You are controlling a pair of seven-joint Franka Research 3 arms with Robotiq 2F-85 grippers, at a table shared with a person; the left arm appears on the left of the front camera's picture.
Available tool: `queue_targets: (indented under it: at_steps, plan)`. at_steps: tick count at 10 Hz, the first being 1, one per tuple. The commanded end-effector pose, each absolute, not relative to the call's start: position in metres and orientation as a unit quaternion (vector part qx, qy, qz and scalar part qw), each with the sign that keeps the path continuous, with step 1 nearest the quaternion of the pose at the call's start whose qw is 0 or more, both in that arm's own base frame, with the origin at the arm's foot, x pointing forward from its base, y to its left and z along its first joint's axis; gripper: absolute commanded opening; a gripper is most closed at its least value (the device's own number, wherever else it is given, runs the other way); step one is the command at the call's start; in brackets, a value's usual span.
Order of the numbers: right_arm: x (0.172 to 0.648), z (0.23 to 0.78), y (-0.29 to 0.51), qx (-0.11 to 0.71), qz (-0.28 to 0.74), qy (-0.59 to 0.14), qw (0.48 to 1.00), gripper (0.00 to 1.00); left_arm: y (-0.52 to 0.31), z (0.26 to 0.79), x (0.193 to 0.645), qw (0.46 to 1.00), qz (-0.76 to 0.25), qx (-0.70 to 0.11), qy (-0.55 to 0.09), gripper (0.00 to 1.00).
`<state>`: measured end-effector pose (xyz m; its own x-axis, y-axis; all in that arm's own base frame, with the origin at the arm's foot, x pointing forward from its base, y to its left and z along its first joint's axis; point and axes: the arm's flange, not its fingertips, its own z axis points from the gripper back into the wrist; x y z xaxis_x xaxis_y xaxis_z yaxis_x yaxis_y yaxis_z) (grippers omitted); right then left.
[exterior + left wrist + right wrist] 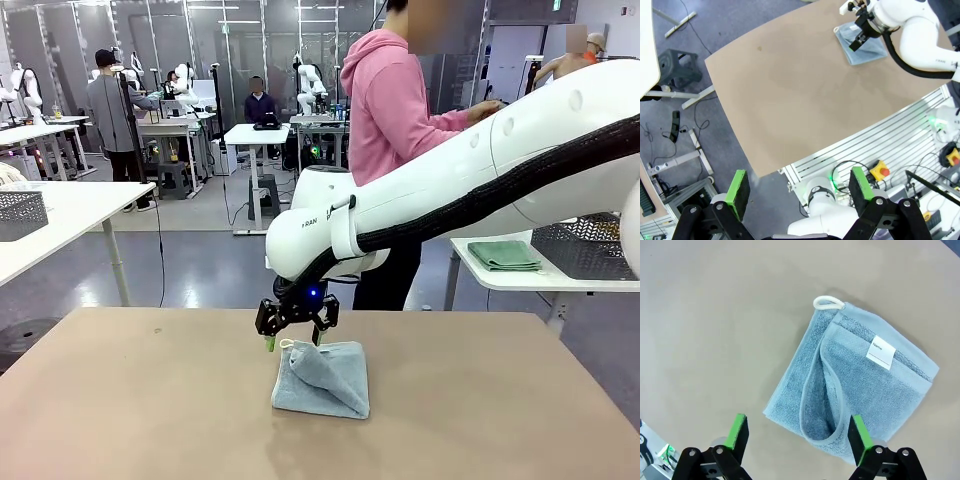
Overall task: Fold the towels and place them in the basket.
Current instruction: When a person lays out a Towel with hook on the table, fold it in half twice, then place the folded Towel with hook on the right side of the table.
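**Inspector:** State of the right tool (293,342)?

**Assessor:** The jaws are seen spread wide, with nothing gripped. The tool is held low over the light blue towel (322,385), pointing down. One green pad (268,345) is just beside the towel's far-left corner. Whether contact is made cannot be told.

**Inspector:** Room around it?

**Assessor:** The towel is found roughly folded near the middle of the bench (150,400), with a loose flap raised across it. A white loop (828,302) and a label tag (881,352) are seen on top. Bare bench surface is noted on all sides, and every edge lies well apart from the towel.

**Inspector:** Anything obscured?

**Assessor:** The layers beneath the flap are hidden. The right arm (480,180) is cut off at the picture's right edge. A person in a pink hoodie (390,110) at the far side is partly covered by it.

**Inspector:** The left tool (799,191)?

**Assessor:** Likewise open and empty. It is held high beyond the bench's near edge and aimed down at a bench corner and the floor (680,30).
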<state>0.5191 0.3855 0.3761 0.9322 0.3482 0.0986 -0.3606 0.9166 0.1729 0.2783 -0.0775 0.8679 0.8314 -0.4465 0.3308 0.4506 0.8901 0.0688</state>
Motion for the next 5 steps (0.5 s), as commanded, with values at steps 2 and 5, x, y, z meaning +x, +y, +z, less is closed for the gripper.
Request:
queue_targets:
  at_steps: [2, 5]
  plan:
    - [0.5203, 0.3756, 0.3859, 0.095, 0.181, -0.033, 0.978, 1.00, -0.0750, 0.8670, 0.2745, 0.956, -0.239, -0.006, -0.171, 1.00]
    - [0.5203, 0.3756, 0.3859, 0.095, 0.181, -0.033, 0.978, 1.00, -0.0750, 0.8670, 0.2745, 0.956, -0.239, -0.006, -0.171, 1.00]
